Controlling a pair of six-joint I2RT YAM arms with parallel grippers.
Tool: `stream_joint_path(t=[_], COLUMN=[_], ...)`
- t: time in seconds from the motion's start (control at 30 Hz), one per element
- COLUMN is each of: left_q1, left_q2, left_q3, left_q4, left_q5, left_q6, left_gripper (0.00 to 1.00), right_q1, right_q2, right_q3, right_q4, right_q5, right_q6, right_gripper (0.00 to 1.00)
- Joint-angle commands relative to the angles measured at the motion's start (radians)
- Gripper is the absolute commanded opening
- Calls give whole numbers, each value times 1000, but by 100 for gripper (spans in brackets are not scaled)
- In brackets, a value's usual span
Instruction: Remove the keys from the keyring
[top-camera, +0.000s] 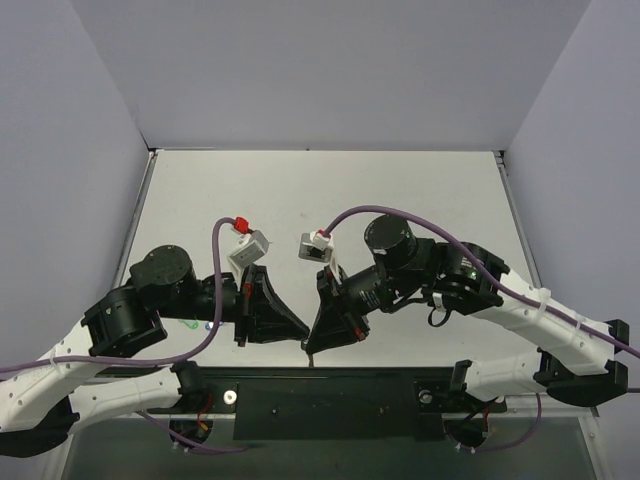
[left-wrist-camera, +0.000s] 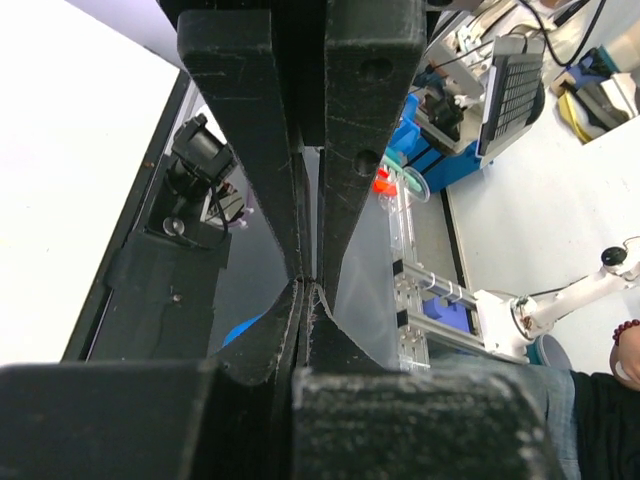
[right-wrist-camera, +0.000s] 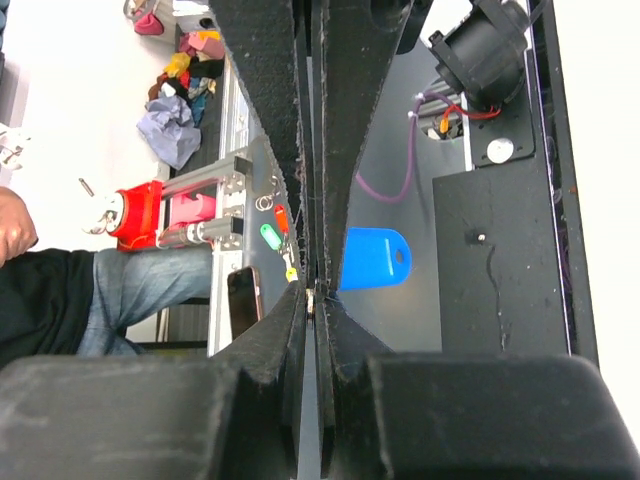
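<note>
My two grippers meet tip to tip above the table's near edge, the left gripper (top-camera: 303, 331) coming from the left and the right gripper (top-camera: 311, 347) from the right. In the right wrist view the right gripper (right-wrist-camera: 312, 297) is shut on a small silver bit of the keyring (right-wrist-camera: 311, 294). A blue plastic thing lies in the background, right of its tips, with green (right-wrist-camera: 270, 236), red (right-wrist-camera: 281, 218) and yellow (right-wrist-camera: 291, 272) caps to the left. The left gripper (left-wrist-camera: 308, 284) is shut; what lies between its pads is hidden. A blue patch (left-wrist-camera: 245, 328) shows behind its finger.
A black mounting bar (top-camera: 330, 398) runs along the near edge under both arms. Each wrist carries a grey camera block (top-camera: 250, 245) and purple cable (top-camera: 420, 222). Beyond the edge are an aluminium frame (right-wrist-camera: 225, 200), a phone (right-wrist-camera: 243, 300) and a seated person (right-wrist-camera: 110, 290).
</note>
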Motion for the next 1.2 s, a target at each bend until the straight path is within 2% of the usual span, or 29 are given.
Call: stream_joint_path(t=[0.0,0.43,0.63,0.73,0.77,0.83,0.87,0.93,1.0,1.17], left_q1=[-6,-6,-6,-6,-6,-6,-6,-6,-6,-6], left_q2=[49,178,211,189,176,155,146,123,104,49], left_q3=[56,125,128,142,145,150,156,168,182,184], left_q4=[-185,-429,-412,-391,-382,-362,-354,-334,-320,-253], left_q5=[31,126,132,68,60,23,2,-32,-65,-98], left_q6=[76,182,181,155,146,130,123,110,100,72], left_gripper=[0,0,0,0,2,16,30,41,49,53], right_q1=[8,13,14,14,16,14,13,14,14,16], right_q2=[33,98,103,93,89,80,77,61,50,27], right_q3=[82,159,163,148,146,137,133,130,122,113], right_q4=[-9,-133,-152,-152,-152,-152,-152,-150,-147,-127], right_q5=[-41,-60,-60,-48,-46,-35,-29,-19,-15,-12], right_q6=[-39,-110,-119,-122,-122,-125,-125,-125,-124,-104], right_gripper=[0,0,0,0,0,0,0,0,0,0])
